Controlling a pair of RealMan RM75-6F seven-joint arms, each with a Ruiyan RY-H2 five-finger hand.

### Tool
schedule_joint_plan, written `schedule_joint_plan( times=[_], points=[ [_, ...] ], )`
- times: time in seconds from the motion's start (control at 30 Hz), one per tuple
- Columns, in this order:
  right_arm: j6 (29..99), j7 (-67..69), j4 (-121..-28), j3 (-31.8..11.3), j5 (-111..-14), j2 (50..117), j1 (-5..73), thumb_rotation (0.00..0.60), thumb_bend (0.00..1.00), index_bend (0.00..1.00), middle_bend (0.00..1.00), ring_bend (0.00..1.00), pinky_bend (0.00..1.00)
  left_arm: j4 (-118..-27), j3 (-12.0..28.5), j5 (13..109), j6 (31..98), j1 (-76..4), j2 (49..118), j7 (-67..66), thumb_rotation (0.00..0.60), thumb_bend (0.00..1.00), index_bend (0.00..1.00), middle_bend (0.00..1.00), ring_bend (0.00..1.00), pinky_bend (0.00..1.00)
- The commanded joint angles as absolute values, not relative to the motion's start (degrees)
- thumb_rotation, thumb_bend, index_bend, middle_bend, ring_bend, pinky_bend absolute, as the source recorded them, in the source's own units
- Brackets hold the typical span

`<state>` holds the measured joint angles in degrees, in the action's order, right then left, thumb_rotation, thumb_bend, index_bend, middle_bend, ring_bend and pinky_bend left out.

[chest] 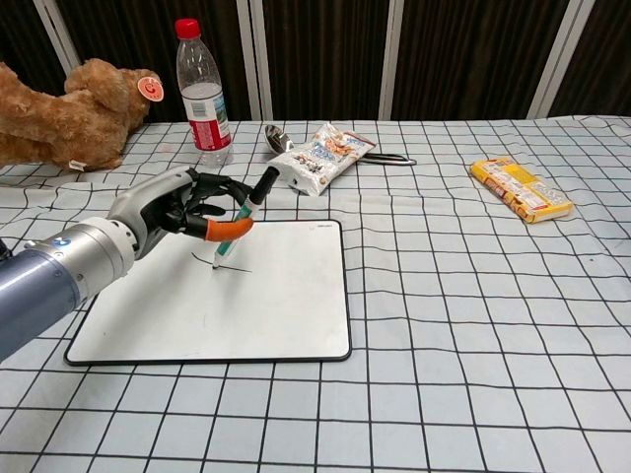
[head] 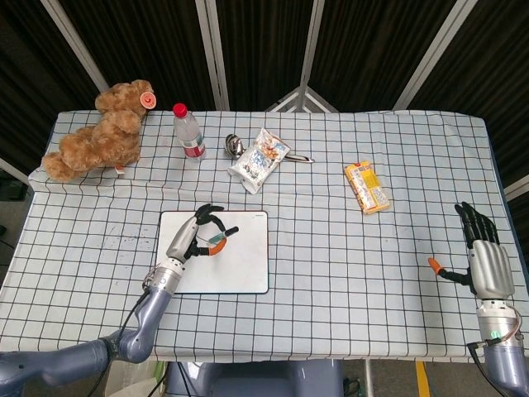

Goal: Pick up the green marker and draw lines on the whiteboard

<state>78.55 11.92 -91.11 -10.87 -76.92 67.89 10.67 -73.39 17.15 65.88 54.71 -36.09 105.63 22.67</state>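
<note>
No text, brand name or number can be read in either view. Print is carried on the snack bag point(chest: 317, 157) at twelve o'clock on the table, but only coloured patches are made out, no letters. The yellow packet point(chest: 521, 188) at two o'clock is marked with dark lettering too small and blurred to be read. A label band is wrapped round the water bottle point(chest: 202, 95) at eleven o'clock, and its writing is not resolved. A round orange tag point(chest: 150, 88) is worn on the teddy bear point(chest: 74, 118), with a mark that cannot be deciphered.
</note>
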Motion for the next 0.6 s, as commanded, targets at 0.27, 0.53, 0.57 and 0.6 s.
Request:
schedule_joint_plan(
  times=[0.27, 0.53, 0.57, 0.6],
  points=[
    [78.63, 11.73, -91.14, -10.84, -76.96, 67.93, 10.66, 0.600, 0.21, 0.00, 0.00, 0.00, 0.00, -74.61, 16.17, 65.61, 54.74, -34.85, 104.24, 22.10, 0.600, 0.58, 0.76, 0.16, 0.02, 0.11],
    [78.69, 11.57, -91.12, -10.96, -76.70, 68.04, 10.65, 0.600, 0.21, 0.00, 0.00, 0.00, 0.00, -78.01, 14.03, 65.44, 54.93, -32.30, 101.64, 22.39, 0.600, 0.58, 0.76, 0.16, 0.02, 0.11],
    [78.70, 11.58, -91.13, -10.99, -76.63, 68.05, 10.64, 0.600, 0.21, 0.00, 0.00, 0.00, 0.00, -78.73, 13.83, 65.59, 55.12, -31.94, 101.13, 22.52, 0.600, 0.58, 0.76, 0.16, 0.02, 0.11],
    [78.73, 11.60, -91.13, -11.03, -76.59, 68.06, 10.63, 0.600, 0.21, 0.00, 0.00, 0.00, 0.00, -79.51, 13.70, 65.79, 55.41, -31.56, 100.61, 22.75, 0.600, 0.58, 0.76, 0.16, 0.02, 0.11]
  ],
)
